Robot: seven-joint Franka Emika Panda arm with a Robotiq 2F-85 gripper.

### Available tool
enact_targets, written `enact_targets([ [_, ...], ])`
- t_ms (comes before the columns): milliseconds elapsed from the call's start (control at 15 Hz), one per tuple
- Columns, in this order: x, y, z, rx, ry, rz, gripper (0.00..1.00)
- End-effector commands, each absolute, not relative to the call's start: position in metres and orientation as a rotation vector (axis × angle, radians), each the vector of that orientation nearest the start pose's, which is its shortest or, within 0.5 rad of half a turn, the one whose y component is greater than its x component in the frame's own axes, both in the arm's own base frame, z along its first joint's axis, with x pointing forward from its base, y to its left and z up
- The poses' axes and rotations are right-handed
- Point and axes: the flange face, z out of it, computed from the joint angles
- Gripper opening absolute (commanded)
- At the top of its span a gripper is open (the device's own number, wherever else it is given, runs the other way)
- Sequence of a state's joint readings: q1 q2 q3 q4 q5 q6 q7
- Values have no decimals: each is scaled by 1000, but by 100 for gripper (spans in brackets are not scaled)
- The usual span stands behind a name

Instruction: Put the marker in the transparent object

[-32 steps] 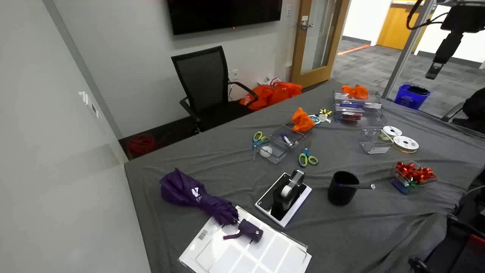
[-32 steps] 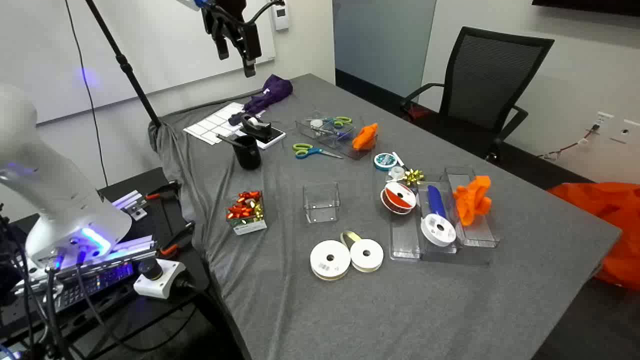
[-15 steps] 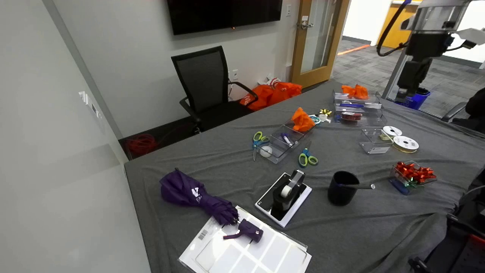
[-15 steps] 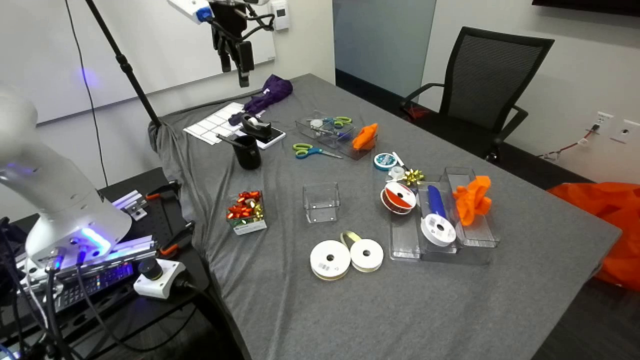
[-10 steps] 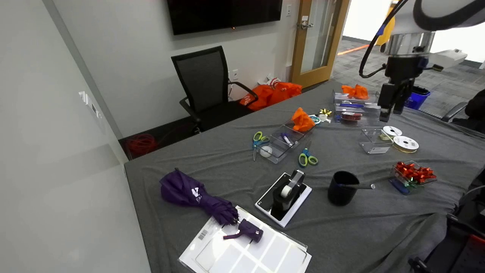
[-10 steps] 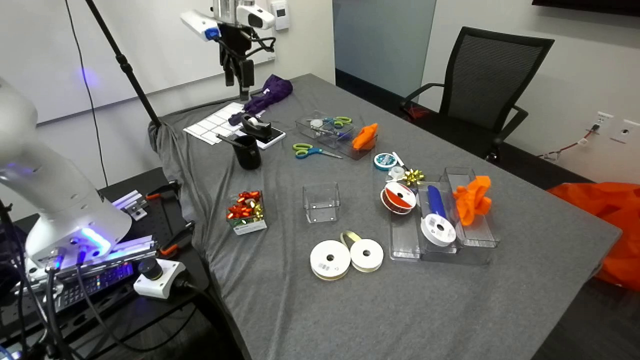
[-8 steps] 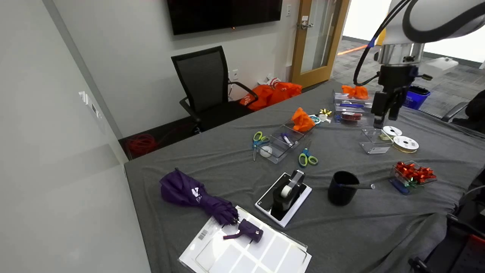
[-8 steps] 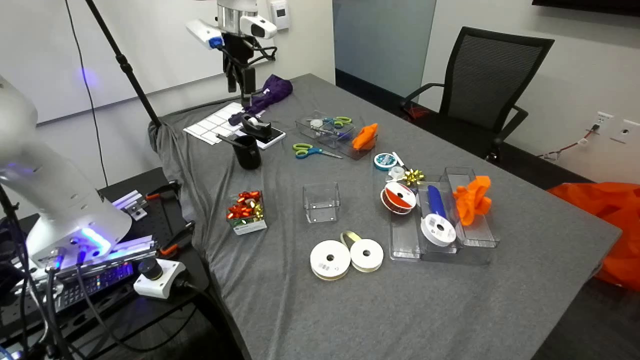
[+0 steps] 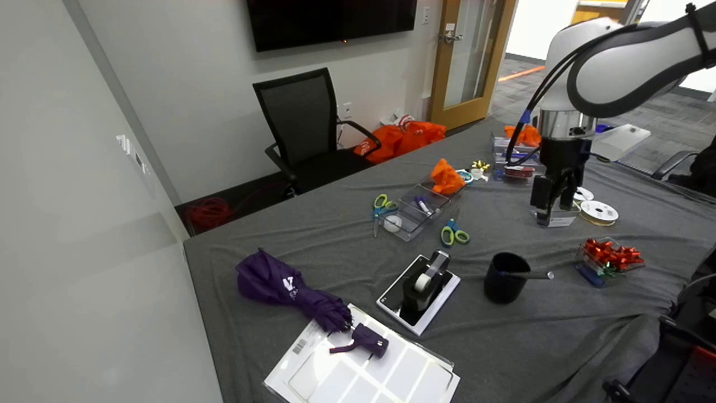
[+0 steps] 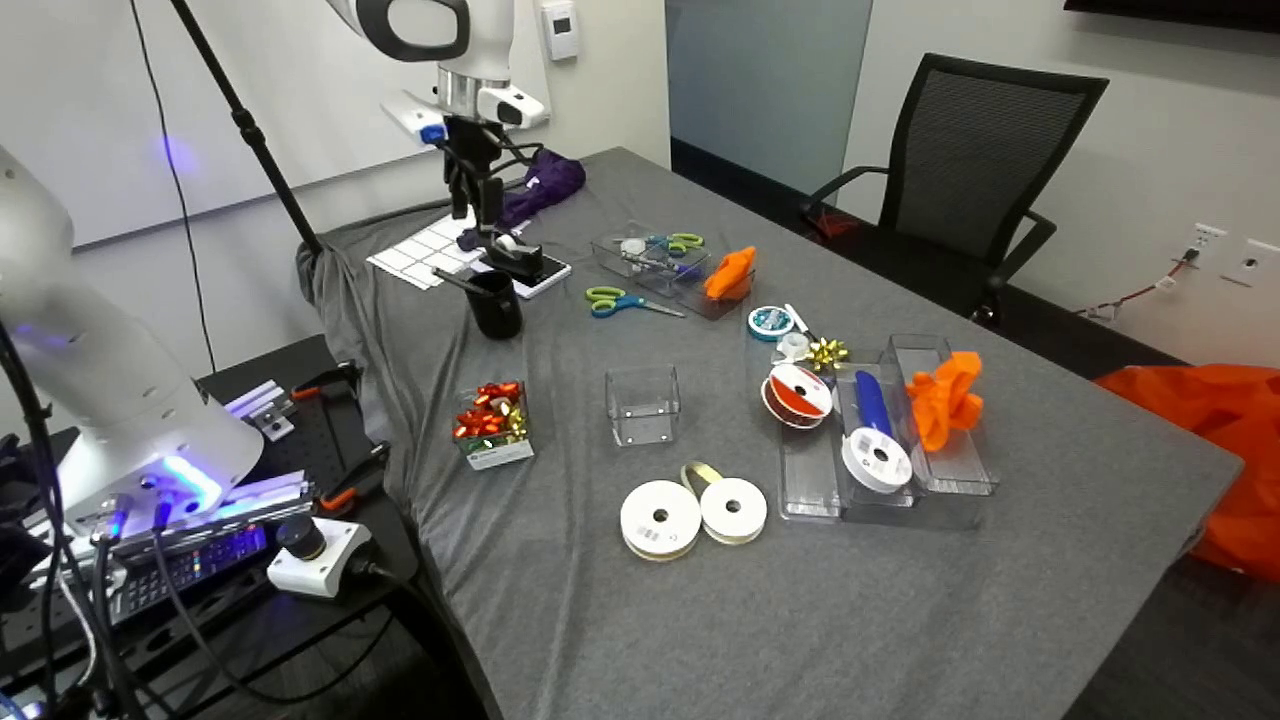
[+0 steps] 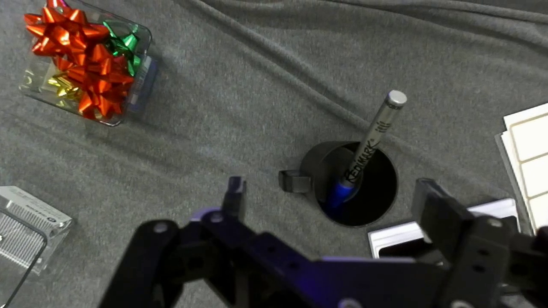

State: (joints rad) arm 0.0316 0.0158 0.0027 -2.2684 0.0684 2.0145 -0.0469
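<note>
The marker (image 11: 369,147), silver-grey with a blue end, leans in the black cup (image 11: 314,158), its blue end down and its pale end past the rim. The cup shows in both exterior views (image 9: 499,286) (image 10: 497,312). My gripper (image 11: 330,186) is open and empty, its fingers wide apart. In the wrist view the cup lies between and beyond the fingertips. In both exterior views the gripper (image 9: 554,215) (image 10: 474,225) hangs above the table, apart from the cup. A clear open box (image 10: 643,432) stands on the table. Its labelled side shows in the wrist view (image 11: 38,209).
A clear compartment tray (image 9: 407,234) holds another marker (image 9: 423,206). A tape dispenser (image 9: 419,291) stands near the cup. A clear box of red bows (image 11: 92,64), ribbon spools (image 10: 660,517), scissors (image 9: 451,232) and a larger clear organizer (image 10: 810,495) are also on the table.
My gripper has come down from high up. It moved down and left in one exterior view and straight down in another, staying open. The objects on the table have not moved.
</note>
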Motion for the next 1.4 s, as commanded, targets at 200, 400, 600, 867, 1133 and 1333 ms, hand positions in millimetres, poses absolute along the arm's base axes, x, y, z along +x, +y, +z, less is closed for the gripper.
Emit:
enact_targets([
  [200, 477, 55, 296, -3092, -85, 368, 100],
  [400, 478, 54, 300, -3085, -82, 400, 100],
  [600, 478, 54, 300, -3090, -81, 399, 100],
  [867, 480, 62, 281, -3096, -113, 434, 100],
  [1133, 477, 69, 261, -3091, -121, 485, 100],
  [1333, 475, 72, 250, -3078, -124, 492, 100],
])
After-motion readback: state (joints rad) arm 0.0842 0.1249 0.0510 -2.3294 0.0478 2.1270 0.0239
